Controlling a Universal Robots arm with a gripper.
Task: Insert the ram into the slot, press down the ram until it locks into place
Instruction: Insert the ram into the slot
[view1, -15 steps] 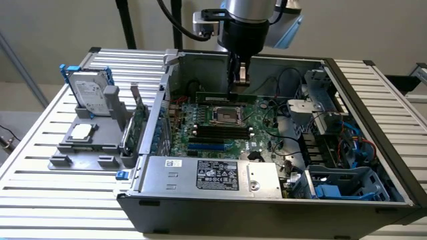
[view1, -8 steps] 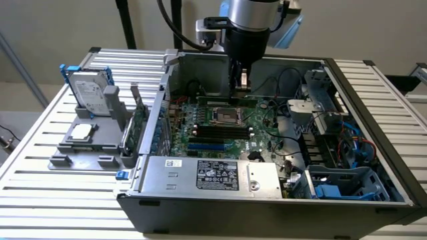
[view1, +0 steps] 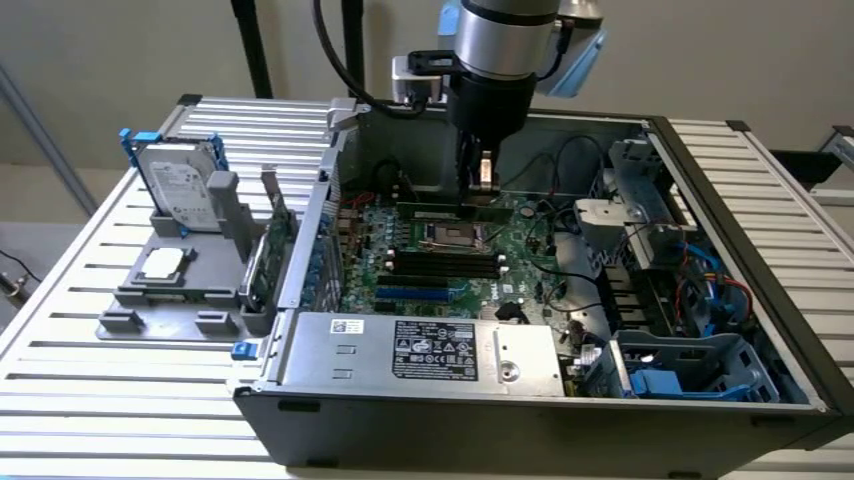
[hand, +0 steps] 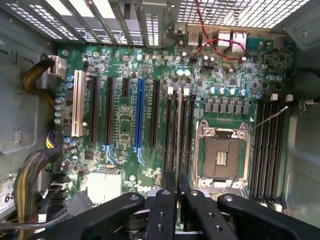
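The ram (view1: 441, 213) is held on edge in my gripper above the motherboard. In the wrist view the ram (hand: 178, 130) appears as a thin pale strip between two empty black slots (hand: 189, 135), with white end clips at its far end. My gripper (view1: 483, 190) hangs straight down over the ram's end toward the exterior view's right. Its fingers (hand: 165, 210) are together, with only a hairline gap. The fingertips hold the ram by its top edge.
More empty black slots (hand: 267, 150) lie on the CPU socket's other side. A bright blue socket (hand: 139, 115) sits among the expansion sockets. Case walls, the power supply (view1: 414, 345), drive cages (view1: 667, 240) and cables surround the board. A hard drive (view1: 180, 190) rests on a grey stand outside.
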